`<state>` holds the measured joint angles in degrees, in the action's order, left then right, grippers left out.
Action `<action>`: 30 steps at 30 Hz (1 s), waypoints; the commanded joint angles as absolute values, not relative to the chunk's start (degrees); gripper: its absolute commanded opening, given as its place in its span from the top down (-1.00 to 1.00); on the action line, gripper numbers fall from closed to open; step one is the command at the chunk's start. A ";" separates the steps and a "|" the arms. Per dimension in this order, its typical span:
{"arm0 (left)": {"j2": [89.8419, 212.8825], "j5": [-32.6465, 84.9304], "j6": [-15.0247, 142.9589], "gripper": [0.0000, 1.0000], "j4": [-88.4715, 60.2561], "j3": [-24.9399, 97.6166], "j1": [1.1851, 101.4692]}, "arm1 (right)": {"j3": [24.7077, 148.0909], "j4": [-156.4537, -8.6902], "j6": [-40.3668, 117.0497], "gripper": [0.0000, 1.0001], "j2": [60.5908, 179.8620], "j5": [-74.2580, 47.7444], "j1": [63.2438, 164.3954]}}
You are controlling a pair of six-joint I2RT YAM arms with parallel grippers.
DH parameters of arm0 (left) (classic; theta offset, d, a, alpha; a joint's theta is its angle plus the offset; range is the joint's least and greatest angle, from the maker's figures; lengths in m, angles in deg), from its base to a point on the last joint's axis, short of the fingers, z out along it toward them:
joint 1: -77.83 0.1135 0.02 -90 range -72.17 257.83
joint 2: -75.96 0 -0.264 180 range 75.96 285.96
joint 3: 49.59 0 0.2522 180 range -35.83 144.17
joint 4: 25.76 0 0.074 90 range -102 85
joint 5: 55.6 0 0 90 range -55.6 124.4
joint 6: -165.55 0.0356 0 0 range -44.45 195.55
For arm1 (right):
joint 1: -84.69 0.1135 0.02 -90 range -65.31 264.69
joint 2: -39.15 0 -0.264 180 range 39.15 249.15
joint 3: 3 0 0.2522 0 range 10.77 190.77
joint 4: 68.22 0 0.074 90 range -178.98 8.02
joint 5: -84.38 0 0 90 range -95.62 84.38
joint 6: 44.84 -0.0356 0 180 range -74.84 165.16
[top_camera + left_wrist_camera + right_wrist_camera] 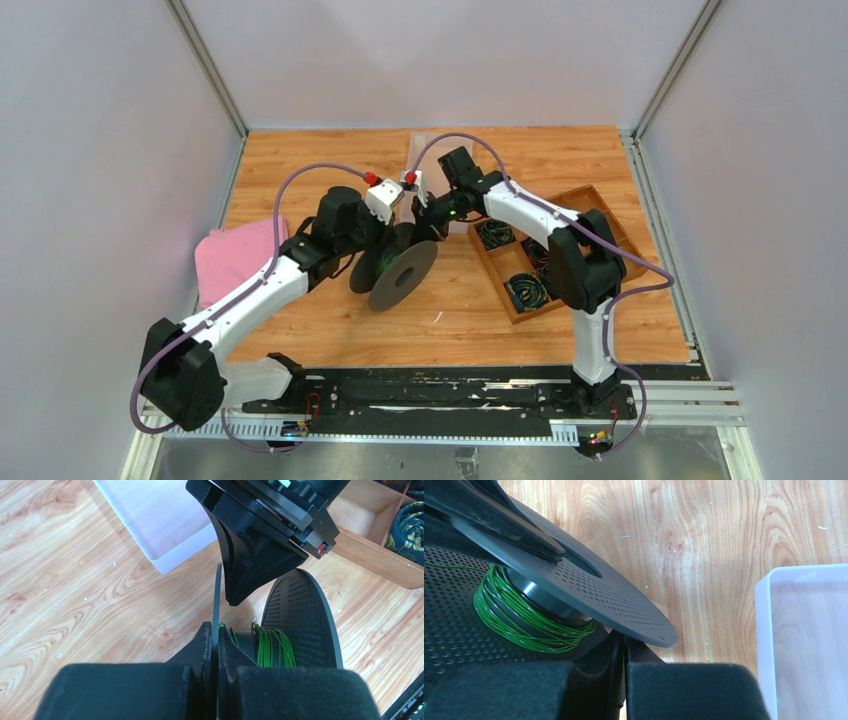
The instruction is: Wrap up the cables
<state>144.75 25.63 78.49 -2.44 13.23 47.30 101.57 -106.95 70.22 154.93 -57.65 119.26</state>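
A black perforated spool (402,272) with green wire (272,647) wound on its hub is held tilted over the wooden table. My left gripper (216,627) is shut on the edge of one spool flange (216,592); the other flange (305,620) stands to the right. My right gripper (425,215) is just behind the spool, its jaws shut with nothing visible between them (624,640). It also shows in the left wrist view (250,565), pointing down at the spool. In the right wrist view the wire (514,620) circles the hub under the flange (589,590).
A clear plastic box (425,150) sits behind the grippers. A wooden compartment tray (590,195) with coiled dark cables stands to the right. A pink cloth (235,255) lies at the left.
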 commanded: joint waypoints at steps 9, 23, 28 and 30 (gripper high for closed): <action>146.58 37.12 75.09 0.99 -1.53 20.17 47.97 | 108.82 -117.02 64.95 0.64 153.05 -62.36 118.45; 149.94 31.38 67.05 0.99 7.60 25.44 50.03 | 112.59 -118.78 61.22 0.46 148.05 -57.12 113.32; 152.06 21.53 63.87 0.99 8.47 27.38 52.27 | 111.09 -118.79 60.66 0.46 144.16 -56.40 110.77; 153.02 17.96 62.49 0.99 8.19 27.92 52.50 | 110.24 -118.74 60.50 0.45 142.55 -55.53 110.18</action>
